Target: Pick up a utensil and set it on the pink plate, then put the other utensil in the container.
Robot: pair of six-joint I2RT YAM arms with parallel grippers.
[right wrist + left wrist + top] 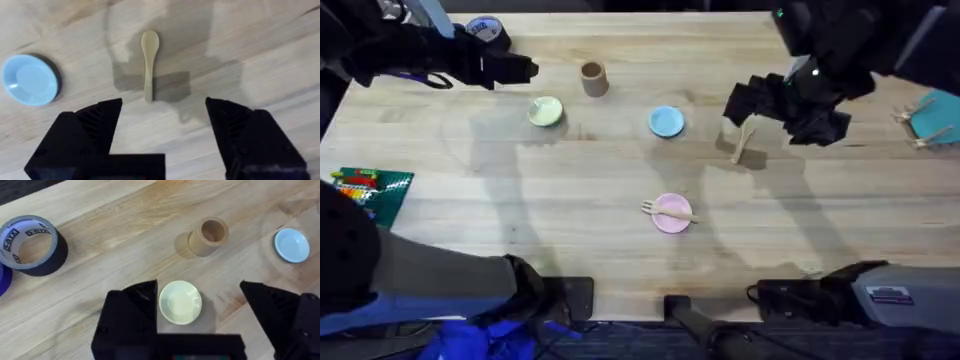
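The pale wooden fork (668,210) lies across the pink plate (672,222) at the table's front middle. Farther right, the wooden spoon (744,141) (149,61) rests flat on the table. My right gripper (740,104) (162,117) hovers open just above the spoon, holding nothing. The tan cylindrical container (594,78) (209,236) stands upright and looks empty at the back centre. My left gripper (526,69) (197,292) is open and empty over the back left, above the pale-yellow plate (180,302).
A light-blue plate (666,121) (30,79) sits between the container and the spoon. A tape roll (485,28) (32,244) lies at the back left. A green brick box (370,190) is at the left edge, and a teal item (932,120) at the right edge.
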